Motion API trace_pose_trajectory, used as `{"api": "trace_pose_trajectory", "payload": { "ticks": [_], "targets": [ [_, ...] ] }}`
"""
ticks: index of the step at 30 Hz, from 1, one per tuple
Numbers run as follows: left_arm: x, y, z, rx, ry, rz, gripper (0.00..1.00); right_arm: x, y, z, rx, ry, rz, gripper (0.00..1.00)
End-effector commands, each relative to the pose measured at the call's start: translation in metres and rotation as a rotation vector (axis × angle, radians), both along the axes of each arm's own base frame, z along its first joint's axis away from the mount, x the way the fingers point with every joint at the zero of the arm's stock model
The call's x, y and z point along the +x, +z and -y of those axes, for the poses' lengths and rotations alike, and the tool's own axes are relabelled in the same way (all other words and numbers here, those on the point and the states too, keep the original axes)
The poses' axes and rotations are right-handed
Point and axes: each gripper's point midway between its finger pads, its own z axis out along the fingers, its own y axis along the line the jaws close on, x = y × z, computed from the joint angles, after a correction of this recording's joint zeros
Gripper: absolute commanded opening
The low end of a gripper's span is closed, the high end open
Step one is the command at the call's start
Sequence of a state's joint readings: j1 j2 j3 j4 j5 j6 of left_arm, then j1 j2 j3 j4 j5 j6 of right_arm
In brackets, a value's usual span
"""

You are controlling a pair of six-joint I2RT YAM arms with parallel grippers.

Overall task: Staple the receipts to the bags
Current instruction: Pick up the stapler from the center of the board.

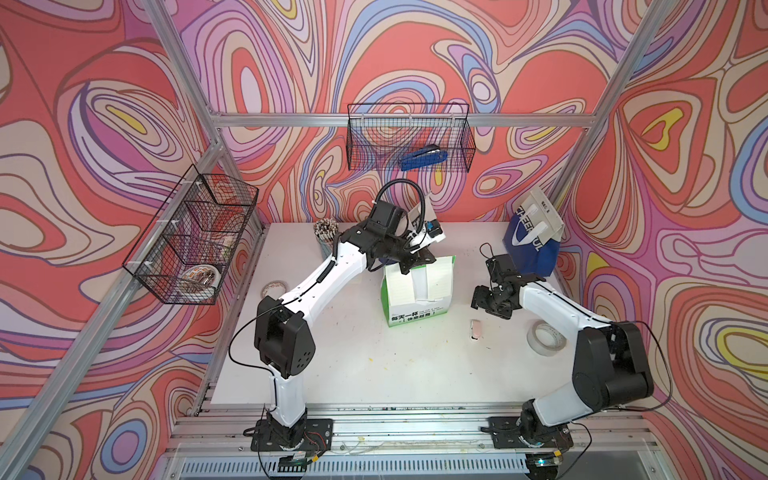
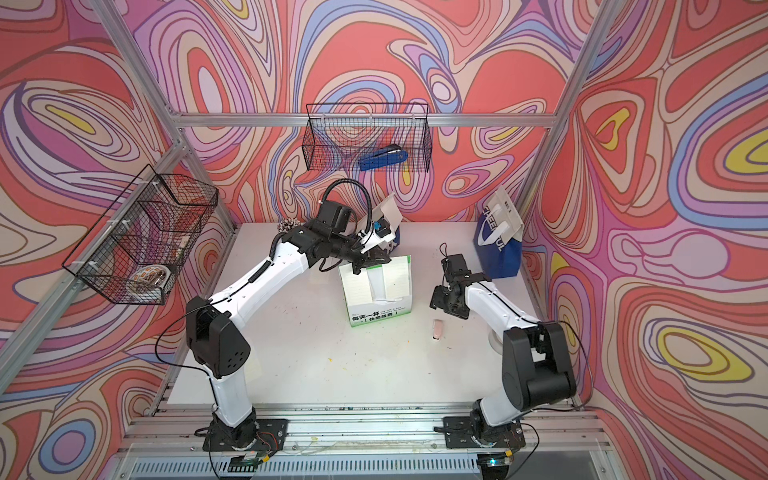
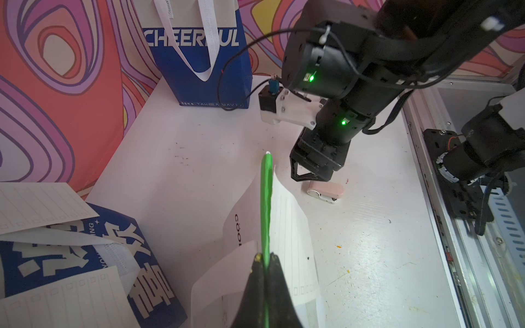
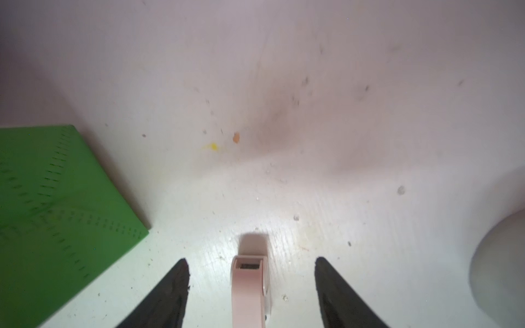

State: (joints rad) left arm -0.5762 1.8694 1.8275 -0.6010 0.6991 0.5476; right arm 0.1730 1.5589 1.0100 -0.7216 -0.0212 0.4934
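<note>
The green-white bag (image 1: pixel 417 291) (image 2: pixel 378 291) stands mid-table. My left gripper (image 1: pixel 409 266) (image 3: pixel 265 255) is shut on its green top edge (image 3: pixel 266 198), with a lined receipt (image 3: pixel 287 227) lying against that edge. A small pink stapler (image 1: pixel 476 329) (image 4: pixel 250 289) lies on the table to the bag's right. Just above it, my right gripper (image 1: pixel 478 299) (image 4: pixel 251 259) points down and is open, one finger on either side of the stapler, touching nothing. The "CHEERFUL" bag (image 1: pixel 530 245) (image 3: pixel 199 56) stands at the back right. The blue bag with Chinese characters (image 3: pixel 85 255) lies near my left wrist with receipts (image 3: pixel 37 204) on it.
A blue stapler (image 1: pixel 424 159) rests in the wire basket (image 1: pixel 409 137) on the back wall. Another wire basket (image 1: pixel 191 241) hangs on the left wall. A tape roll (image 1: pixel 545 338) lies by my right arm, a second roll (image 1: pixel 274 287) at the left, and a pen cup (image 1: pixel 326 230) at the back.
</note>
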Motion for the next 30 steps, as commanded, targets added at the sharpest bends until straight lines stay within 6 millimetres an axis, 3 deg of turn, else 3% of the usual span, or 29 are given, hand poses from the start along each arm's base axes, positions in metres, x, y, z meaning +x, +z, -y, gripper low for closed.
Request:
{"api": "trace_pose_trajectory", "payload": {
  "ticks": [1, 4, 12, 19, 21, 26, 28, 30],
  "targets": [
    [-0.014, 0.014, -0.007, -0.01, -0.025, 0.038, 0.0, -0.014, -0.013, -0.013, 0.07, 0.049, -0.09, 0.68],
    [-0.014, 0.016, -0.008, -0.017, -0.021, 0.046, 0.0, -0.019, -0.029, -0.015, 0.073, 0.068, -0.145, 0.64],
    [-0.014, 0.011, -0.009, -0.003, -0.015, 0.034, 0.0, -0.028, -0.047, -0.008, 0.023, 0.072, -0.194, 0.56],
    [-0.013, 0.006, -0.009, 0.005, -0.006, 0.011, 0.0, -0.021, -0.041, -0.006, 0.004, 0.062, -0.157, 0.19],
    [-0.014, 0.005, -0.009, 0.01, -0.006, 0.011, 0.0, -0.016, -0.027, -0.008, 0.021, 0.052, -0.112, 0.12],
    [-0.015, 0.003, -0.01, 0.011, -0.002, -0.002, 0.0, 0.0, 0.031, -0.014, 0.087, -0.008, 0.059, 0.08],
    [-0.016, 0.004, -0.01, 0.003, -0.002, -0.013, 0.0, 0.01, 0.066, -0.015, 0.111, -0.022, 0.201, 0.08],
    [-0.017, 0.006, -0.008, -0.009, 0.0, -0.026, 0.0, 0.021, 0.119, -0.014, 0.13, -0.029, 0.427, 0.06]
  ]
}}
